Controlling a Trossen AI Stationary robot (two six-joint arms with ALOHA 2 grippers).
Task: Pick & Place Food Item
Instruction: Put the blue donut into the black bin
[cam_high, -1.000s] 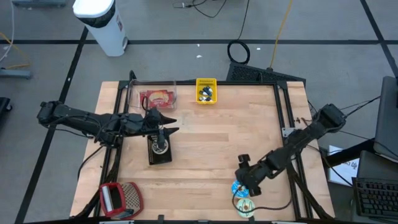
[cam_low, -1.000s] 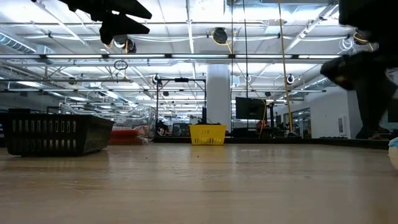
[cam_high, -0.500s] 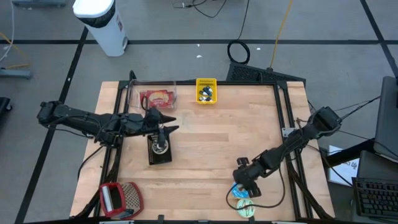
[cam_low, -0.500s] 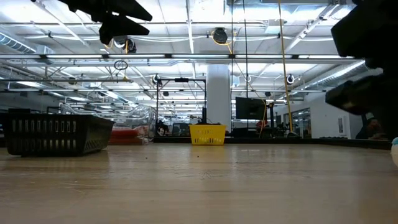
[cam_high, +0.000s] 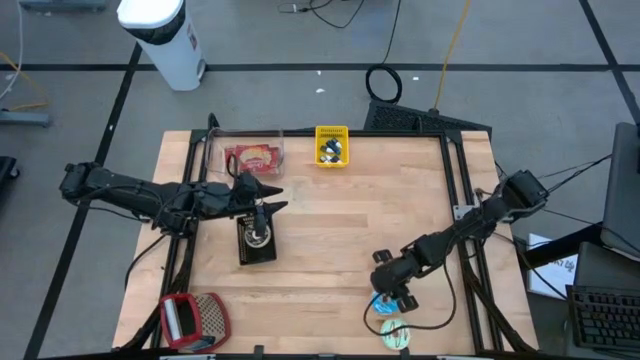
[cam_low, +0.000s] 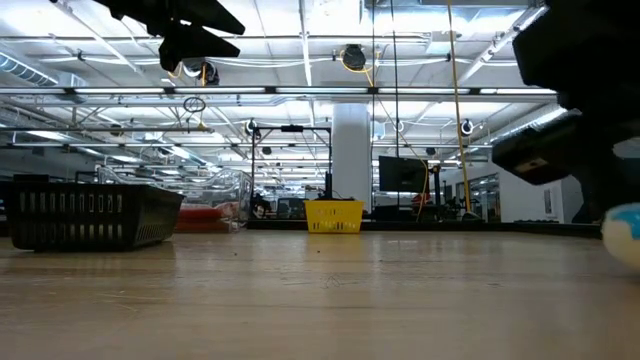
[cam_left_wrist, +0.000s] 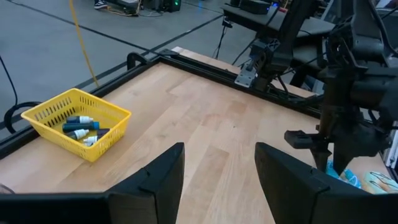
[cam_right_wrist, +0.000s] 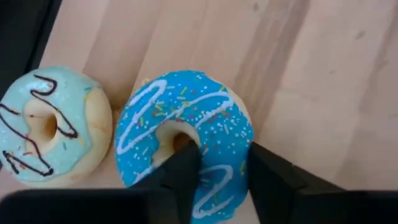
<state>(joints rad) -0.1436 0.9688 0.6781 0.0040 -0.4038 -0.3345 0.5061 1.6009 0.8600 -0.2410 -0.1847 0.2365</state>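
The wooden table (cam_high: 330, 230) is seen from above with both dark arms reaching over it. The left arm is stretched in from the left edge, and the left gripper (cam_high: 268, 197) is held above a black basket (cam_high: 256, 241) near the middle-left of the table; in the left wrist view its fingers (cam_left_wrist: 155, 180) are shown apart with nothing between them. A clear container (cam_high: 252, 156) with red contents and a small yellow basket (cam_high: 331, 146) holding dark items are set along the far edge. A red and grey object (cam_high: 192, 318) is lying at the near left corner.

The right arm is angled down to the near right part of the table, where the right gripper (cam_high: 388, 295) is lowered onto a blue sprinkled donut (cam_right_wrist: 186, 134). In the right wrist view one finger is seen in the donut's hole and the other outside its ring, so the ring is straddled; whether it is already pinched cannot be told. A light blue donut (cam_right_wrist: 46, 124) with dark drizzle is lying just beside it, touching or nearly so.
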